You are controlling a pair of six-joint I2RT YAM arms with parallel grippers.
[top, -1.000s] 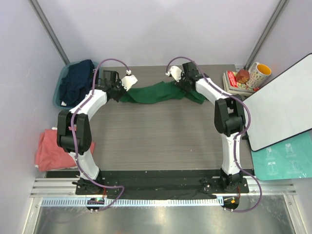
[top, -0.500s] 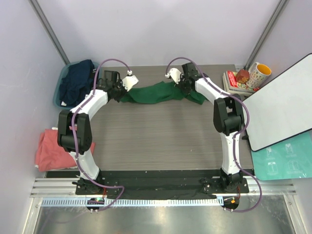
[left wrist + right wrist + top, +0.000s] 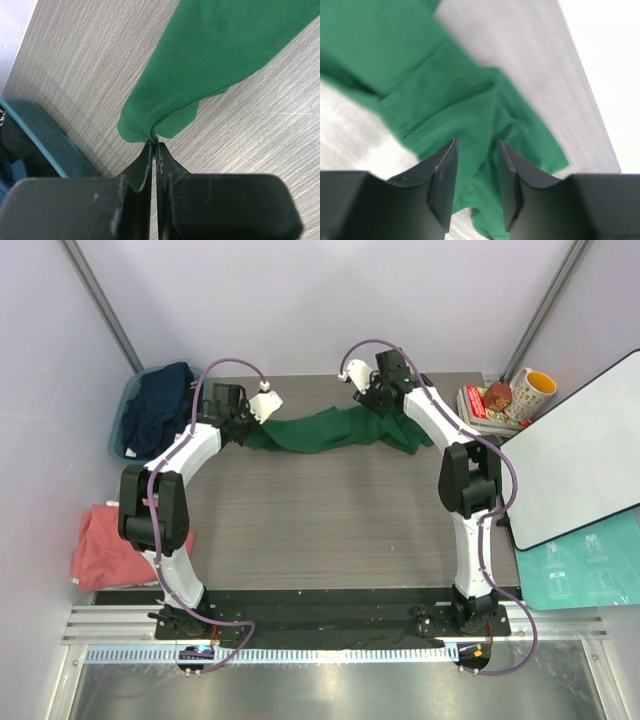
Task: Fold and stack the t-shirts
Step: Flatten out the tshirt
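Observation:
A dark green t-shirt [image 3: 325,430] lies bunched in a long strip across the far part of the table. My left gripper [image 3: 243,430] is shut on its left end; the left wrist view has the cloth [image 3: 215,65] pinched at the tips of that gripper [image 3: 154,146]. My right gripper [image 3: 378,398] hovers over the shirt's right end, open. In the right wrist view the shirt [image 3: 445,90] lies below this gripper [image 3: 477,145], with nothing between the fingers. A navy t-shirt [image 3: 160,405] fills the teal tub. A salmon-pink t-shirt [image 3: 110,540] lies at the left.
The teal tub [image 3: 120,435] stands at the far left corner, its rim [image 3: 45,140] close beside my left gripper. Books [image 3: 480,412] and a yellow mug [image 3: 533,392] sit at the far right. A whiteboard [image 3: 585,460] leans at the right over a teal sheet [image 3: 585,575].
My right gripper has let go of the shirt's right end and drawn back toward the far edge, jaws apart. The left gripper keeps its hold and has not moved.

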